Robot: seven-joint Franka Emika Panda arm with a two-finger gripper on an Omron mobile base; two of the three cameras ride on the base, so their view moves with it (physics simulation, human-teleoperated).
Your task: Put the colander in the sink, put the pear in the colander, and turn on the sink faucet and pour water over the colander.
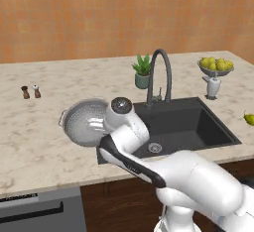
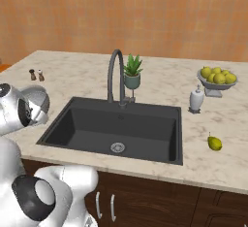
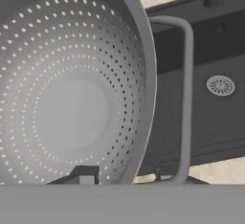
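The grey pierced colander (image 1: 82, 122) is at the counter's left side, just beside the black sink (image 1: 198, 127). In the hand view the colander (image 3: 72, 98) is very close, and its loop handle (image 3: 186, 98) reaches over the sink (image 3: 215, 122). My gripper (image 3: 122, 176) is open around the colander's rim, with one dark fingertip (image 3: 83, 174) inside the bowl. My wrist hides part of the colander (image 2: 39, 100). The yellow-green pear (image 2: 214, 143) lies on the counter right of the sink (image 2: 97, 124). Behind the basin rises the dark faucet (image 1: 158, 72). Water is out of view.
A potted plant (image 1: 143, 72) stands beside the faucet (image 2: 115, 75). A footed bowl of yellow fruit (image 2: 217, 78) and a white dispenser (image 2: 195, 99) sit at the back right. Two small shakers (image 1: 31, 92) stand at the far left. The pear (image 1: 249, 119) is near the right edge.
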